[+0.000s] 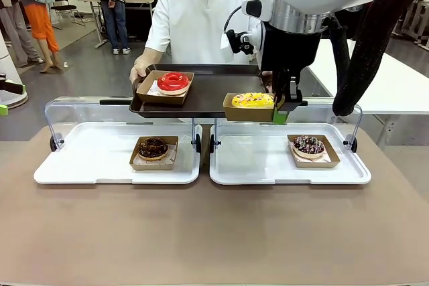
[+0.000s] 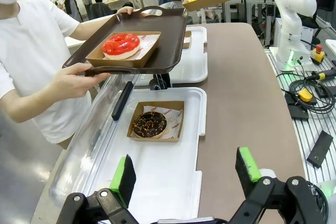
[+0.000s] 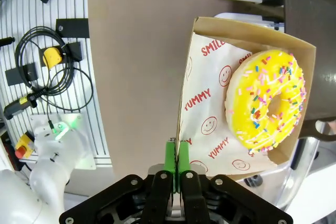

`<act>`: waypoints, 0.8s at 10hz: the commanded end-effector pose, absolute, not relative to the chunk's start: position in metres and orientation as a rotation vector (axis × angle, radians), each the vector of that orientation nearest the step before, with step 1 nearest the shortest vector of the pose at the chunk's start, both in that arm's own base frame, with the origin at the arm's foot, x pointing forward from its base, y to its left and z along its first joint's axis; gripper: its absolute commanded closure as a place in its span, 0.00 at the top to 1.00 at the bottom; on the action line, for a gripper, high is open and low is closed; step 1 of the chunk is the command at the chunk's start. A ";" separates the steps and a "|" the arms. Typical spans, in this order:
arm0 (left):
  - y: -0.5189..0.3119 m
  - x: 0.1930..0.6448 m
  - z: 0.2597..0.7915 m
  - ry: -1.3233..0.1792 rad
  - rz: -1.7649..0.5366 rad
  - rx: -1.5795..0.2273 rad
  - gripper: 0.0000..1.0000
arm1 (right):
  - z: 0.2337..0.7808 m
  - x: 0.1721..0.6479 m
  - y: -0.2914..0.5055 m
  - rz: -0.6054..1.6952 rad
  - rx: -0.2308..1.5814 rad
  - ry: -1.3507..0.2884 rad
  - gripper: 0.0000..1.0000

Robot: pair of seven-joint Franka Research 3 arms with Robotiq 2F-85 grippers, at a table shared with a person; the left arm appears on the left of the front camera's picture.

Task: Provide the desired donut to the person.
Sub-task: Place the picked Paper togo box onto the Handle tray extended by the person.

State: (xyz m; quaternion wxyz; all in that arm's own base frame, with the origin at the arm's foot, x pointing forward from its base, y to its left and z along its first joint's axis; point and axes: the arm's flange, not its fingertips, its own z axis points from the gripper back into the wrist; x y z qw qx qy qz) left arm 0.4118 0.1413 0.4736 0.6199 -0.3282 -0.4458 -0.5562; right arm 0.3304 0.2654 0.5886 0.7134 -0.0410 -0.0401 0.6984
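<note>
Jaws of the right gripper (image 3: 176, 158) pinch the yellow donut's box (image 3: 195, 77) wall, held over the person's tray (image 1: 201, 95).

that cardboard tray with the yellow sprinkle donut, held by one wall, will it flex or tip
The open brown cardboard tray is probably light but bendy: the right gripper pinches one thin wall. The yellow sprinkled donut sits far from the grip, so it may sag. The paper liner looks slippery.

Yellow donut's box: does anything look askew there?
Yes. The yellow donut's box overhangs the near edge of the brown tray, pinched by one wall in the right gripper rather than resting flat.
</note>
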 end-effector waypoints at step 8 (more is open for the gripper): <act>0.141 0.411 0.475 -1.047 -1.276 -0.760 1.00 | 0.589 0.328 0.266 1.534 -0.088 -0.086 0.00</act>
